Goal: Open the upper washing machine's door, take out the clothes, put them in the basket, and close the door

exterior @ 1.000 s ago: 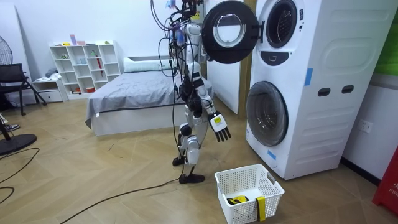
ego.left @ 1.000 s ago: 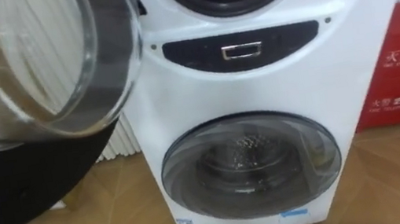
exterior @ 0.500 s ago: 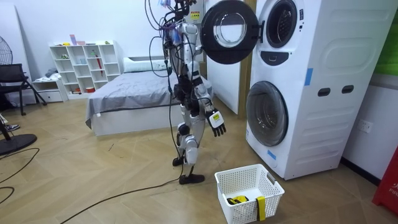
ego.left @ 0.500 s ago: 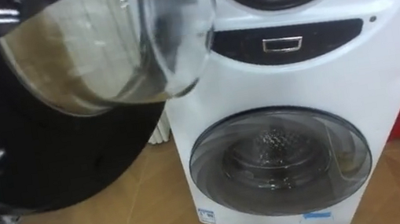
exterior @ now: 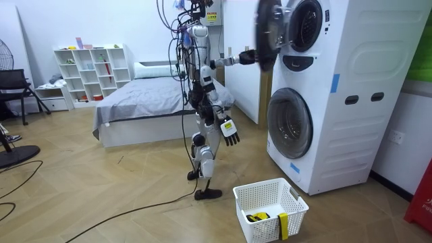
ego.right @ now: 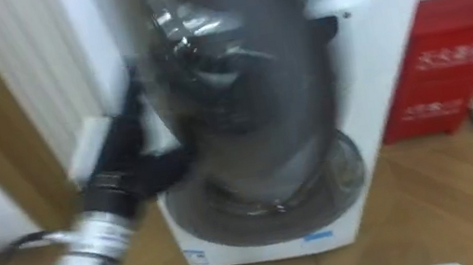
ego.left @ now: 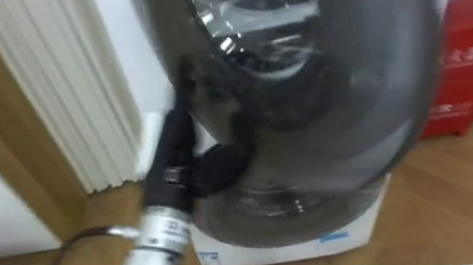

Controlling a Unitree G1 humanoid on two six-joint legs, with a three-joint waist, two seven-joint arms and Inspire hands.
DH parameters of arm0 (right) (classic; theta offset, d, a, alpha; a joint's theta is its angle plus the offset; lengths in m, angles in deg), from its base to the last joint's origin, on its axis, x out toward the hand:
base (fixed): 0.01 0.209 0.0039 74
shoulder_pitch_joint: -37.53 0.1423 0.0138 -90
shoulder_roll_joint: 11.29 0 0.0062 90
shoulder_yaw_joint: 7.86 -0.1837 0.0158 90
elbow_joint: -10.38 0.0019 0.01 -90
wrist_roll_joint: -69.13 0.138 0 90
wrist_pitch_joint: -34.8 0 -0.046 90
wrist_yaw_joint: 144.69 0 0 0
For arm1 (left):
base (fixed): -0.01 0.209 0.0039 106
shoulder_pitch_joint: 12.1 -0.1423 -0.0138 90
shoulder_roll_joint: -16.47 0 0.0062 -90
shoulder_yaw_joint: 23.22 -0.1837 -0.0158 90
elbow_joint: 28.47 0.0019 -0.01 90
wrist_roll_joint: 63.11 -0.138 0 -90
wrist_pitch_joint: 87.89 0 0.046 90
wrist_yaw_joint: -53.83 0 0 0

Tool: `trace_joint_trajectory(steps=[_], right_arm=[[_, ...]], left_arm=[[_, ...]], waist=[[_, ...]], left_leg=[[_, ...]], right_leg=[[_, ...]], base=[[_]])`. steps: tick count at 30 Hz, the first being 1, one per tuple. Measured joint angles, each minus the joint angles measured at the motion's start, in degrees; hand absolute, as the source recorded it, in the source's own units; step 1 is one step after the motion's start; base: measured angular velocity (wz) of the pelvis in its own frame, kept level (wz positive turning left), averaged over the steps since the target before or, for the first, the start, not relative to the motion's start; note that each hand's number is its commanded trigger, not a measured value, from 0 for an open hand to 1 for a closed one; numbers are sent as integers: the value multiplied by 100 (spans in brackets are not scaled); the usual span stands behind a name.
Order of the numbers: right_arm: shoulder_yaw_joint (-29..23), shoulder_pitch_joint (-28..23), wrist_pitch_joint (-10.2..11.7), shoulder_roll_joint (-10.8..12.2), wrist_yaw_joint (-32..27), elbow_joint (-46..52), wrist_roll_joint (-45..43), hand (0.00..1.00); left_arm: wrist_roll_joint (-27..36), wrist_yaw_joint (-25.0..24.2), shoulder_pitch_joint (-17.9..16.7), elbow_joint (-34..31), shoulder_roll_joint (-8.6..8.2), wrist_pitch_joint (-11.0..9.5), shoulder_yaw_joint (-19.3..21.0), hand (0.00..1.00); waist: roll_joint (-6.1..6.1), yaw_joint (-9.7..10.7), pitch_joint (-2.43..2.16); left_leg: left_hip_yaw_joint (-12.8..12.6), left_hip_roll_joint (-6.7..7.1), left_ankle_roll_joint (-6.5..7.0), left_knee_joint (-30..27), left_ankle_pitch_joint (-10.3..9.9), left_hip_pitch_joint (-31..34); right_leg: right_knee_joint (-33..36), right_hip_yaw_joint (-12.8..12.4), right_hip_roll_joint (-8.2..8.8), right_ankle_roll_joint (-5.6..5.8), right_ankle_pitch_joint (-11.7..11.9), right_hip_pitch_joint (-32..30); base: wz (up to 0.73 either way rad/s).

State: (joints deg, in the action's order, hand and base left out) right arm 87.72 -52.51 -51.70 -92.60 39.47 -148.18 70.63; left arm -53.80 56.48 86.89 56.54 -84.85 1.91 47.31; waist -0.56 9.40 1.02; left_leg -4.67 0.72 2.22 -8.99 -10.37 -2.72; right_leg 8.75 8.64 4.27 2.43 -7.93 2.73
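Upper door (ego.left: 303, 75) is blurred, spans the eye view from 12 to 4 o'clock and hides the drum, so clothes can't be made out. Left hand (ego.left: 200, 168) sits at the door's edge, approx 8 o'clock, dark & smeared; can't tell its grip. Room view: washing machine (exterior: 337, 101) at 3 o'clock, robot standing before it on wood floor (exterior: 101, 196). Right hand (exterior: 230, 132) hangs by the thigh, loosely spread, holding nothing. Basket (exterior: 263, 229) at 5 o'clock w/ a small yellow item (exterior: 255, 217), too small to identify. Bed (exterior: 145, 101) & shelf (exterior: 94, 74) at 9–10 o'clock.

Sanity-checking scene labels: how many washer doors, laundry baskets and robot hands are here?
Washer doors: 2 (upper door, lower door)
Laundry basket: 1
Hands: 2 (left hand, right hand)
Total: 5
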Motion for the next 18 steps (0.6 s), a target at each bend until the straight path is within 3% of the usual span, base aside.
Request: trace_joint_trajectory(steps=[5, 7, 13, 18], right_arm=[[206, 166, 7, 5, 40, 27, 178, 0], [222, 126, 6, 5, 50, 125, 298, 0], [220, 67, 12, -24, -7, 126, 707, 0], [222, 29, 15, -24, -29, 134, 838, 0]], left_arm=[[-6, -1137, 41, 551, -4, 360, -1268, 0], [-3, -1412, 74, 684, -8, 416, -1525, 0], [-6, -2086, 206, 1107, 19, 441, -1687, 0], [-11, -2230, 203, 1255, 86, 438, -1684, 0]], waist=[[-4, 419, -2], [-5, 543, -3], [28, 614, 18], [28, 573, 18]], left_leg=[[-235, -14, -6, 36, -4, 24], [-344, -21, -6, 33, -4, 4], [-593, -55, -8, 32, -5, -101], [-622, -106, -57, 34, -35, -98]], right_leg=[[-2, -252, -33, -1, 0, -173], [-3, -350, -42, -2, 1, -189], [0, -668, -97, -30, 18, -227], [-10, -671, -154, -54, 19, -240]], base=[[-28], [-34], [-29], [-2]])
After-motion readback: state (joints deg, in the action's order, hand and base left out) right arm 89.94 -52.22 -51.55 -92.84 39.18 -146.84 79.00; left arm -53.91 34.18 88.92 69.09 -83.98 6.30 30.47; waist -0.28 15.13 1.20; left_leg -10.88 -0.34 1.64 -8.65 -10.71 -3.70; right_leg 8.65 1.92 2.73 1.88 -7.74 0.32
